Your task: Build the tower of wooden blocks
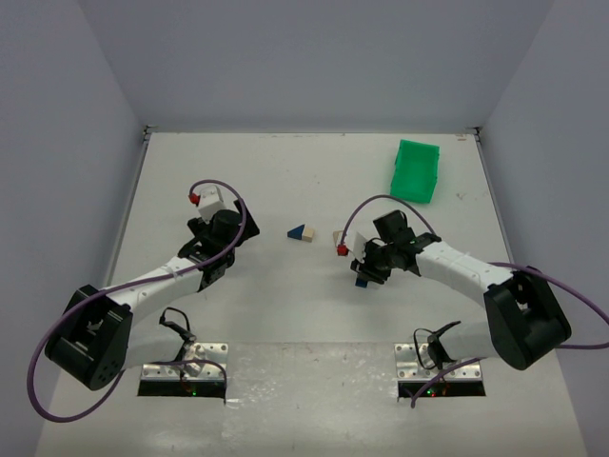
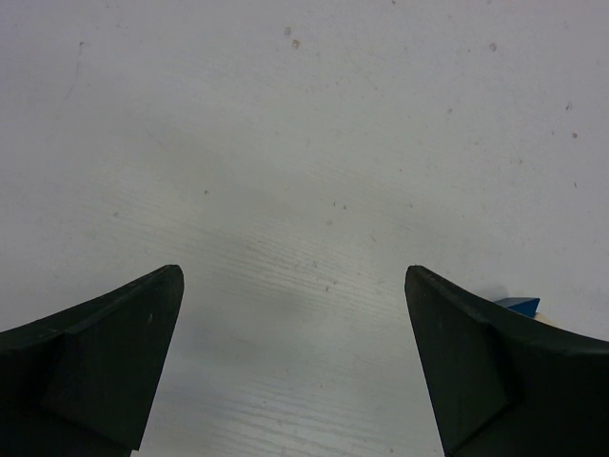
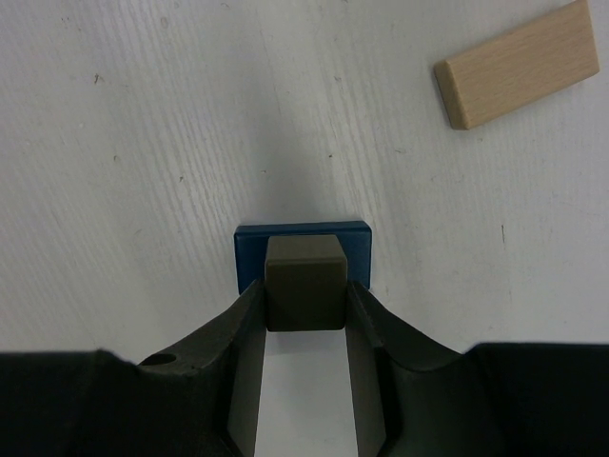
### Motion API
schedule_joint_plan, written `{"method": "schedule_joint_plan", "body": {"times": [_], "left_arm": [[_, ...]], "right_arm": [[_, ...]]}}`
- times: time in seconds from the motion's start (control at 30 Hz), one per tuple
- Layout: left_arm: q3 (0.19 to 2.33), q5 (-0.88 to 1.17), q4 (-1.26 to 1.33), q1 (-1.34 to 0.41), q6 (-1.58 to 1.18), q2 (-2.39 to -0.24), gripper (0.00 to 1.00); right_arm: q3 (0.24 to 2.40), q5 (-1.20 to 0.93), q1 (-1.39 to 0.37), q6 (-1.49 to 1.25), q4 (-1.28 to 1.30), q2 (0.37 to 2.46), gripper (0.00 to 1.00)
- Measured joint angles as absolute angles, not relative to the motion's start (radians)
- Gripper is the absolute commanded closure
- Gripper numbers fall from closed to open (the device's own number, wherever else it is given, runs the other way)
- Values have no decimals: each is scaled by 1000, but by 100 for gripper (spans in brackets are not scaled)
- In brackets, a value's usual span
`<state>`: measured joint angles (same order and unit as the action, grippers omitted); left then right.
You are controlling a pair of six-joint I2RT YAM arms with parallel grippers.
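Right gripper (image 3: 304, 290) clenched on a small olive-brown cube (image 3: 304, 276), so the stacking step looks to be in hand.

That cube sits right over a flat dark blue wooden block (image 3: 303, 233) on the white table (image 3: 143, 114); can't tell if it's touching or just above. So the wood block tower is barely a base, mid-table, just ahead of the right arm. Next move probably calls for settling the cube square, then letting go without nudging the blue piece. Spare parts lie near: a tan wooden plank (image 3: 519, 65), plus a blue wedge (image 1: 296, 230) touching a pale cube (image 1: 308, 237) further left. Left gripper (image 2: 290, 276) hangs spread wide, holding nothing. Green plastic bin (image 1: 416, 169) sits well apart at the back right, not in the way.
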<state>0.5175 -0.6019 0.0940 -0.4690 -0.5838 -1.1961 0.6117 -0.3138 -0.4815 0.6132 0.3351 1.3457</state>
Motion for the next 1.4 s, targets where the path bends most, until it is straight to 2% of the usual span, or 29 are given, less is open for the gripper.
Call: {"method": "schedule_joint_plan", "body": {"times": [0.2, 0.53, 0.63, 0.73, 0.83, 0.9, 0.93, 1.2, 1.4], "left_arm": [[517, -602, 94, -469, -584, -1196, 0], [518, -602, 94, -469, -584, -1196, 0], [518, -602, 94, -469, -584, -1196, 0], [518, -602, 94, -469, -584, -1196, 0], [518, -602, 94, -469, -584, -1196, 0], [518, -602, 94, -469, -584, -1196, 0], [518, -602, 94, -469, -584, -1196, 0], [518, -592, 92, -469, -584, -1173, 0], [517, -580, 85, -468, -584, -1072, 0]], "right_arm": [[604, -314, -481, 614, 335, 1345, 62], [595, -306, -481, 612, 328, 1345, 52], [595, -302, -481, 608, 328, 1345, 46], [595, -297, -481, 601, 326, 1345, 37], [595, -293, -481, 599, 323, 1345, 20], [595, -291, -481, 594, 324, 1345, 3], [597, -292, -482, 595, 327, 1343, 1], [696, -332, -481, 598, 383, 1271, 1], [902, -384, -482, 533, 392, 1311, 1]]}}
